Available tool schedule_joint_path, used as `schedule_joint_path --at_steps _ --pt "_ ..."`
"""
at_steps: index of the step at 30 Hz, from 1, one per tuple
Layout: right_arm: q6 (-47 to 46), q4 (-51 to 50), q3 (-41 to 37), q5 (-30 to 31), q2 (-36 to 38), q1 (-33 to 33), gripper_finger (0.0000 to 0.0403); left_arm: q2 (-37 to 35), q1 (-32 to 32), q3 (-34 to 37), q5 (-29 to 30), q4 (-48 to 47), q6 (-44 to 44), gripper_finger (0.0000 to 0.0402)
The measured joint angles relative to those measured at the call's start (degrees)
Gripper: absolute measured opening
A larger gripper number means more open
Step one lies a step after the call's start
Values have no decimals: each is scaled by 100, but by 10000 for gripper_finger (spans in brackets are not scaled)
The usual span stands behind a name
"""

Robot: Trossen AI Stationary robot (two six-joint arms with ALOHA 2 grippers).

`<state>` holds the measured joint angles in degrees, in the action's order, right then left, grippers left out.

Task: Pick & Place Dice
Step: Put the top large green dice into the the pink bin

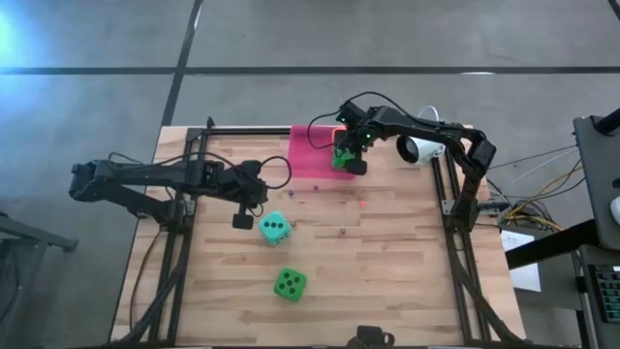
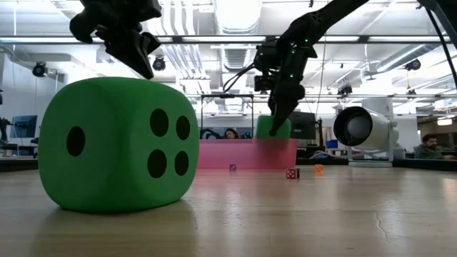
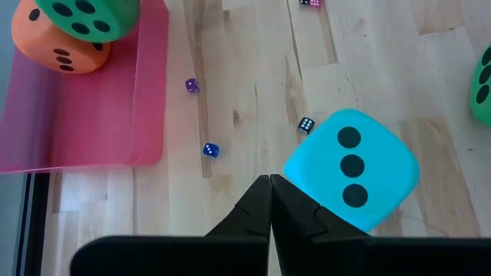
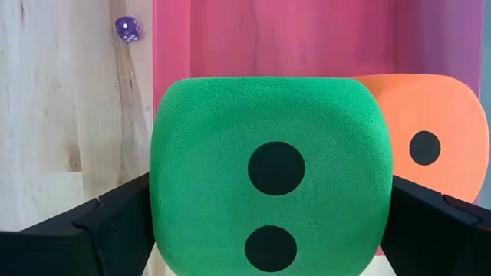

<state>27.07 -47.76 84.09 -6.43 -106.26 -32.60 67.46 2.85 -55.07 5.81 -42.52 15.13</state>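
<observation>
**Op:** Green die [image 4: 268, 192] sits between my right gripper [image 1: 349, 158] fingers, spread wide with one at each side of it, over the pink tray [image 1: 312, 165] at the far edge of the wooden table [image 1: 387, 252]. It's a cube, so no long axis. Wrist cam sees a face with two pips showing, edges about square to the fingers.

**Obs:** Anything else in the tray?

**Op:** Orange die [image 4: 430, 138], just beside the green one on the pink. From the left wrist cam they look touching, green partly over orange. Can't tell if the green one rests on the tray or hangs above it.

**Obs:** Left side?

**Op:** Left gripper [image 1: 242, 220] is high over the table, fingers pressed together, holding nothing. Teal die [image 1: 274, 228] is below the tips, three-pip face up, row of pips running straight, cube turned a bit askew to the planks. Second green die [image 1: 290, 283] is nearer the front edge, well apart from the tray, four pips facing the low cam.

**Obs:** Room to move?

**Op:** Bare wood between the two loose dice and the tray, w/ only a few tiny dice [image 3: 211, 150] scattered mid-table. White cylinder [image 1: 419, 148] lies near the right arm at the far right corner.
</observation>
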Motion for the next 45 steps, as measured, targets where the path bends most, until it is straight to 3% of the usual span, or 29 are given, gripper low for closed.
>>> schedule_joint_path --at_steps 6,12,17,20,27,30,35,37,45 --pt "6 38 0 -3 0 0 396 2 -2 2 0 406 -129 8" --pt "4 48 0 -3 -2 0 396 1 68 2 38 1612 -41 8" --pt "4 60 0 0 -3 0 396 126 101 0 548 1931 -179 8" --pt "7 62 0 2 -4 0 396 239 258 0 814 2025 -481 8" --pt "0 104 0 15 -4 0 396 721 898 -22 778 2670 -624 8" --pt "7 119 -1 15 -4 0 396 933 1243 -20 397 3157 -512 8" --pt "7 177 -1 15 -4 0 396 1338 2013 -20 -1207 3957 -425 8" --pt "2 189 -2 15 -4 0 396 1574 2237 -50 -1583 4301 -374 8" --pt "75 261 -2 12 -4 -2 396 2897 2339 -449 -1710 5118 -52 8"
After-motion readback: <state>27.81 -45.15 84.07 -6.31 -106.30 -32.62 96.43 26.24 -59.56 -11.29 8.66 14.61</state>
